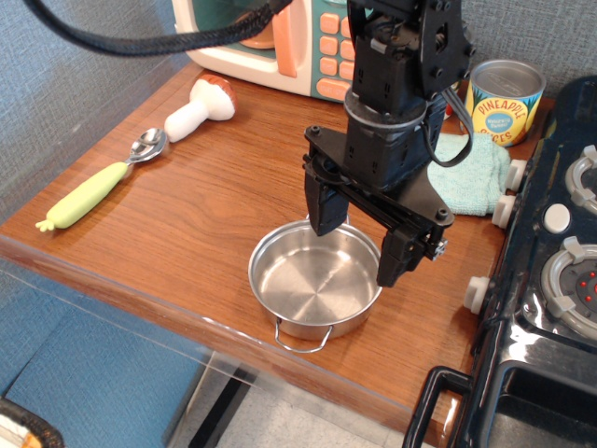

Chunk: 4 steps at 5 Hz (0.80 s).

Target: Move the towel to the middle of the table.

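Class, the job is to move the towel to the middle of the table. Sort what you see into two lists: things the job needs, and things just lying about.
Needed: towel; table; gripper, open above the pan.

Lying about: pan; spoon; toy mushroom; pineapple can; toy microwave; toy stove.

towel (pixel 471 177): pale mint-green terry cloth, fuzzy, lying flat, partly hidden behind the arm
towel position: right rear of table, against the stove's edge
table (pixel 215 187): brown wood-grain, glossy, rounded front edge
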Motion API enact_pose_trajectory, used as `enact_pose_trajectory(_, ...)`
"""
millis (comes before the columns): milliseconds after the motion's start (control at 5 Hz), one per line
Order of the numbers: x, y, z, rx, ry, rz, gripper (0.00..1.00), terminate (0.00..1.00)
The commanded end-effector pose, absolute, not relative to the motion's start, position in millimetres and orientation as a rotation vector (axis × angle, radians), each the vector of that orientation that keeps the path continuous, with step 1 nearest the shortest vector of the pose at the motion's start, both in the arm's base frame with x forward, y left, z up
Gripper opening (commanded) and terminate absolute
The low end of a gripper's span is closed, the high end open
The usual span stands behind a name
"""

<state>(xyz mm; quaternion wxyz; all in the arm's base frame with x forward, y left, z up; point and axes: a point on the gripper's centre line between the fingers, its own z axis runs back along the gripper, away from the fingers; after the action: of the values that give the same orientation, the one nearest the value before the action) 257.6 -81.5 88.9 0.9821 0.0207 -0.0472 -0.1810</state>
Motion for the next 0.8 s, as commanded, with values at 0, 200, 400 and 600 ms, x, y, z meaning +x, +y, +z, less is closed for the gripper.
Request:
enact_pose_trajectory(0, 257.6, -81.5, 88.9, 0.042, -0.095, -0.364, 1.00, 0.00)
enact_pose_trajectory(200, 295.1, -80.9, 84.9, 0.017, -0.119, -0.301, 1.00, 0.00)
enact_pose_trajectory(400, 334.6, -83.4, 82.8, -0.003, -0.152, -0.251, 1.00, 0.00)
enact_pose_trajectory(600, 373.2, -88.0, 80.6, -0.014, -0.200, -0.199, 1.00, 0.00)
